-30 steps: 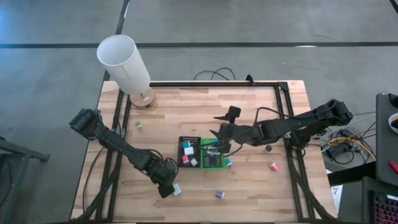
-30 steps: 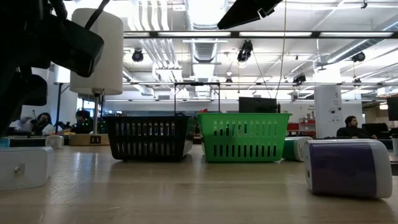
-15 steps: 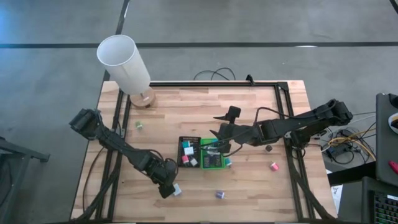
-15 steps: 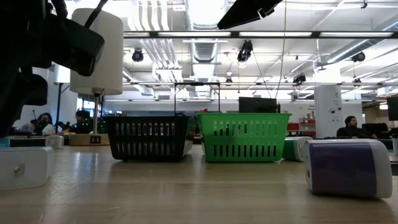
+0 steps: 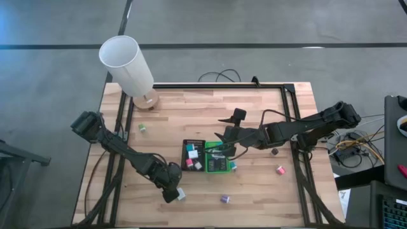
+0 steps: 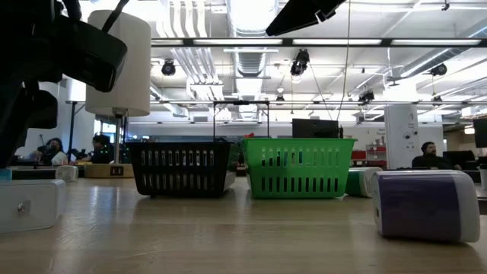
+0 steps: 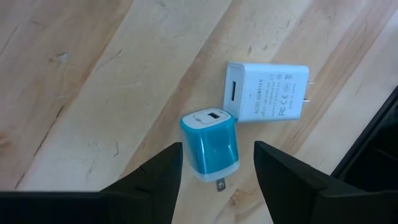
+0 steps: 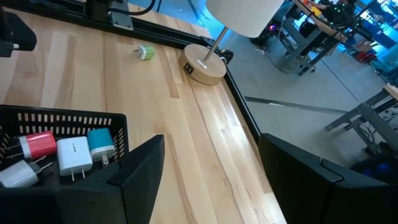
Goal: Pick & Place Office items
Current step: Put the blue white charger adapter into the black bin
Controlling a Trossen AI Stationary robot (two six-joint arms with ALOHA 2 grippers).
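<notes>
Fingers of the left gripper [image 7: 216, 163] stand spread apart, straddling a teal charger [image 7: 209, 144] that lies flat on the wooden table [image 7: 81, 93] directly between and just ahead of the tips, gripping nothing yet. The charger's long axis runs roughly along the direction the claw points, prongs toward the wrist and USB port away from it, so the two pads face its broad sides and closing should catch it across its narrow width. A white charger [image 7: 265, 92] lies just beyond the teal one, at its far corner, touching or nearly so, with its long axis crosswise to the claw; I judge it the main risk of being nudged on descent. From above, the left gripper [image 5: 173, 191] sits near the front edge of the table, and this arm is plainly the nearer one to the pair. The right gripper [image 5: 219, 149] hangs over the green basket [image 5: 217, 166], fingers parted and empty, with the black basket [image 5: 193, 156] beside it already holding several chargers. A purple charger [image 5: 224, 199] and a pink charger [image 5: 279, 170] lie apart on the table.
</notes>
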